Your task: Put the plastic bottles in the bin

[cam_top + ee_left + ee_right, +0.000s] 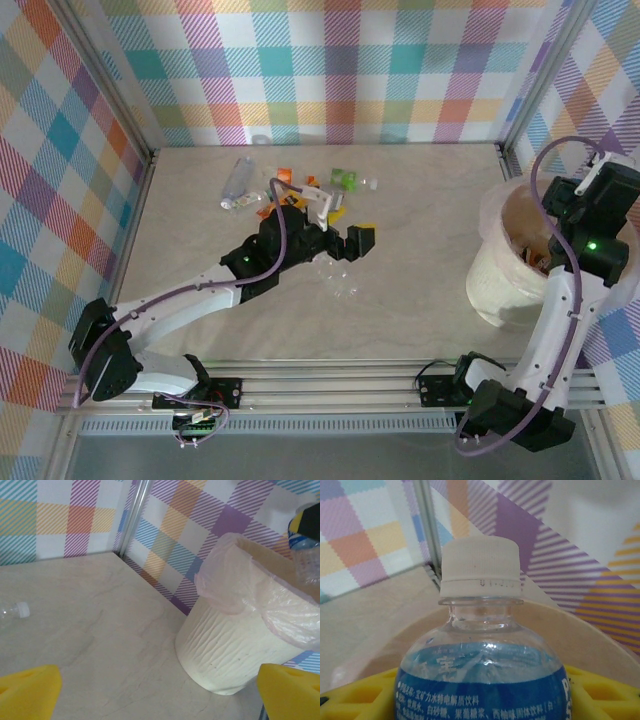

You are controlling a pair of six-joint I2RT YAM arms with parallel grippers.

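My right gripper (482,697) is shut on a blue-labelled plastic bottle (482,680) with a white cap, held upright over the mouth of the bin (500,285). The same bottle (301,539) shows above the bin's lined rim (235,587) in the left wrist view. My left gripper (350,243) stands open over the middle of the table with nothing between its yellow pads (27,692). A clear bottle (337,282) lies just in front of it. More plastic bottles (240,180) and coloured ones (345,180) lie in a cluster at the back centre.
The bin stands at the table's right side, close to the checked side wall (600,90). A clear bottle's white cap (21,610) pokes in at the left of the left wrist view. A metal rail (330,385) runs along the near edge.
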